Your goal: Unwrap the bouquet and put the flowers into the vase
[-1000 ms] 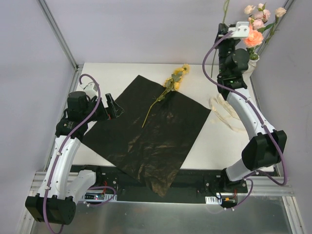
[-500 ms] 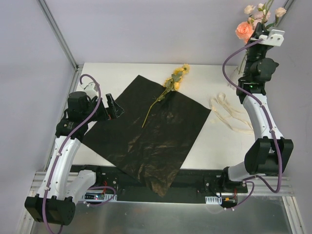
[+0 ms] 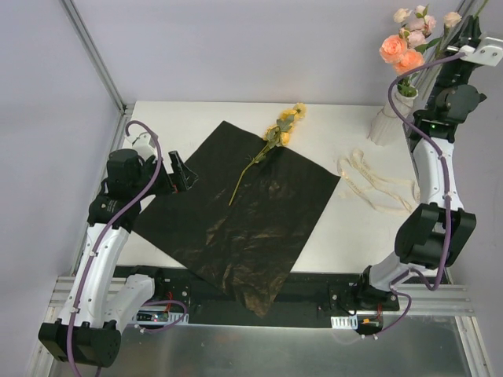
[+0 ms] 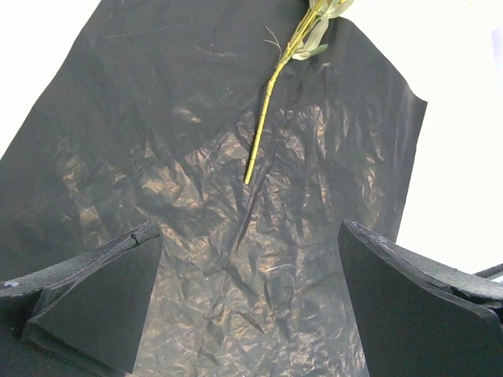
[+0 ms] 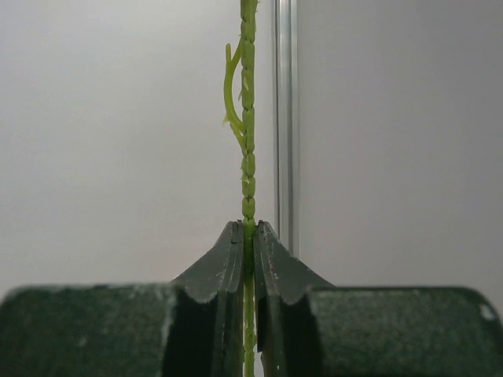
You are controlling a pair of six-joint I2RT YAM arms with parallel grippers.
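Since 1 second ago, the right arm has swung away from the front of the vase and over to the far right corner, so the whole vase can be seen. The left arm has hardly moved.

The right gripper is high up in that corner, above and to the right of the vase. Its 2 fingers are pressed tight on 1 thin green stem, which runs straight up between them. It is hard to tell which flower head belongs to that stem.

The vase stands upright on the white table, near the far right corner. Peach and pink flowers stick up out of it.

The black sheet lies spread flat in the middle of the table, with 1 corner hanging over the near edge. 1 yellow flower lies across the far edge of the sheet, with its head on the table and its stem on the sheet. The cream ribbon lies loose on the table to the right of the sheet, near the vase but not touching it.

The left gripper hangs over the left corner of the sheet. Its 2 fingers are wide apart and hold nothing.
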